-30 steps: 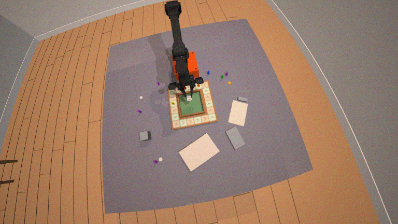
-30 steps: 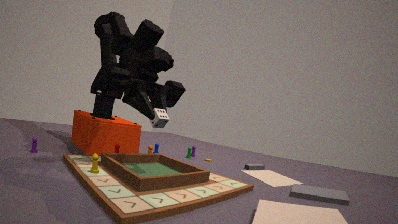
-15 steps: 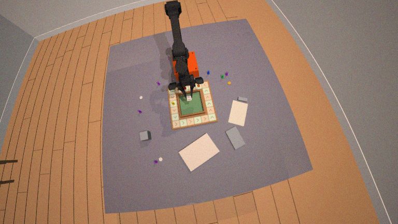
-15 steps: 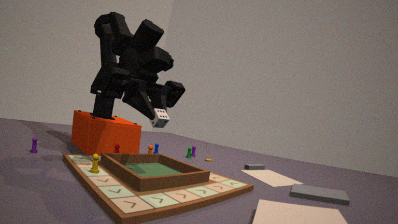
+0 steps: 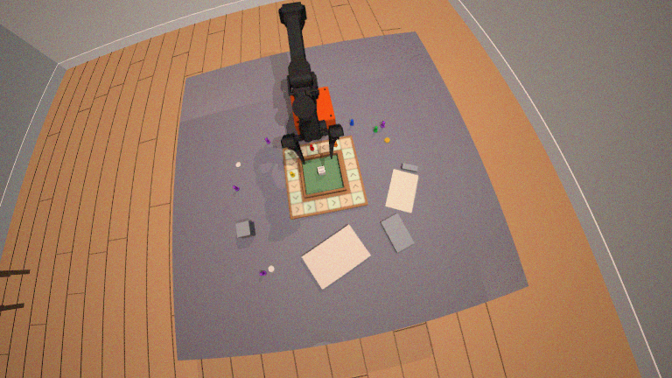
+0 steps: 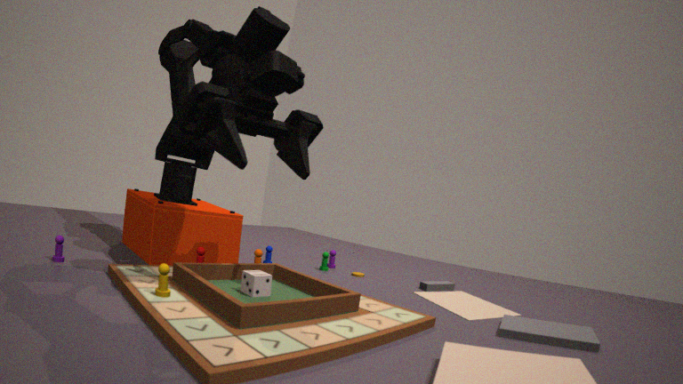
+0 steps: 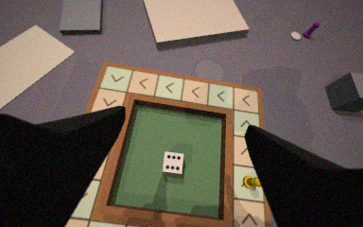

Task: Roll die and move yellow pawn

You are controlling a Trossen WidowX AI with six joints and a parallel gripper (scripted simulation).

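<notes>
Resting flat on the green felt floor of the wood-walled square tray, the white cube die shows six pips up. Tray sits mid-board, near the centre of the purple mat. Yellow pawn, glossy peg shape, stands on a track square at the board's edge beside the tray. Matte black gripper hangs above the tray, angled down, fingers spread wide, holding nothing.
</notes>
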